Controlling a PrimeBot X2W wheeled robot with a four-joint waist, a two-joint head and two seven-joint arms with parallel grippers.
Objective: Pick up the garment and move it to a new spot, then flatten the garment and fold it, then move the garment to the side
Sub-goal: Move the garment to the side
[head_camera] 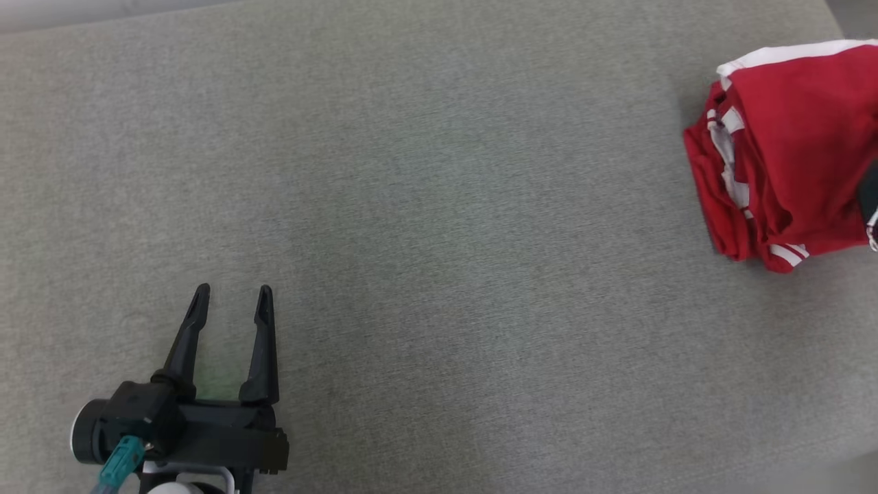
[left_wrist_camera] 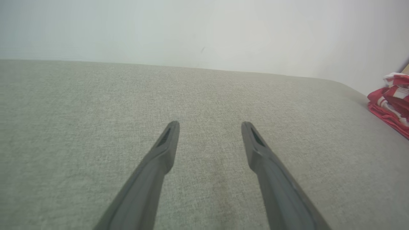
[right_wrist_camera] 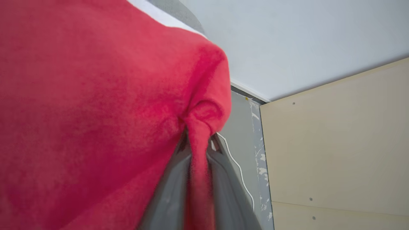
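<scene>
The garment (head_camera: 789,151) is red with white stripes and lies bunched at the far right of the grey fabric surface (head_camera: 439,206). In the left wrist view the garment (left_wrist_camera: 391,100) sits at the right edge, far from that arm's fingers. My left gripper (head_camera: 232,296) is at the lower left, open, its two dark fingers spread with nothing between them (left_wrist_camera: 209,126). In the right wrist view my right gripper (right_wrist_camera: 198,140) is shut on a pinched fold of the garment (right_wrist_camera: 96,105), which covers most of that view's left side.
A pale wall (left_wrist_camera: 204,28) rises behind the grey surface's far edge. Beyond the garment the right wrist view shows a cream panel (right_wrist_camera: 335,143), a grey floor strip and a thin white cable (right_wrist_camera: 238,169).
</scene>
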